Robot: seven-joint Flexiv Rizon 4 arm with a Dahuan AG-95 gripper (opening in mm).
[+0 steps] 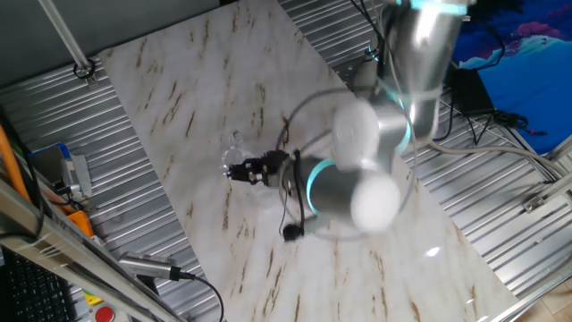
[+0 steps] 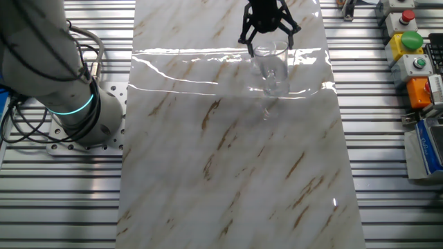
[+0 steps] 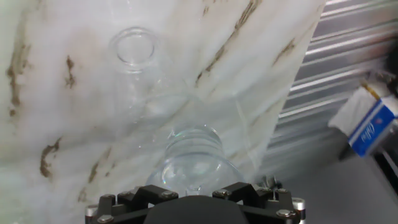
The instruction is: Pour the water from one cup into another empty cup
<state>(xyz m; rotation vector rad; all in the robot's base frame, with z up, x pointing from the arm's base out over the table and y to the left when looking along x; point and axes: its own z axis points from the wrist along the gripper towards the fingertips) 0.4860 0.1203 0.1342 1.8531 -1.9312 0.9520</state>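
Observation:
My gripper (image 3: 194, 188) is shut on the larger clear tumbler (image 3: 193, 155), which fills the bottom middle of the hand view and juts out from between the jaws. Faint glints show inside it; I cannot make out the water level. The smaller, narrower clear cup (image 3: 132, 46) stands upright on the marble board (image 3: 56, 112), ahead and to the left of the tumbler, apart from it. In one fixed view the gripper (image 1: 234, 172) holds the tumbler just below the small cup (image 1: 236, 143). In the other fixed view the gripper (image 2: 268, 40) grips the tumbler (image 2: 270, 61) from above.
The marble board lies on a ribbed metal table (image 2: 62, 200). A blue and white box (image 3: 368, 127) lies off the board's right edge. A control box with red and green buttons (image 2: 410, 40) stands beside the board. A black cable (image 1: 291, 228) hangs from the arm.

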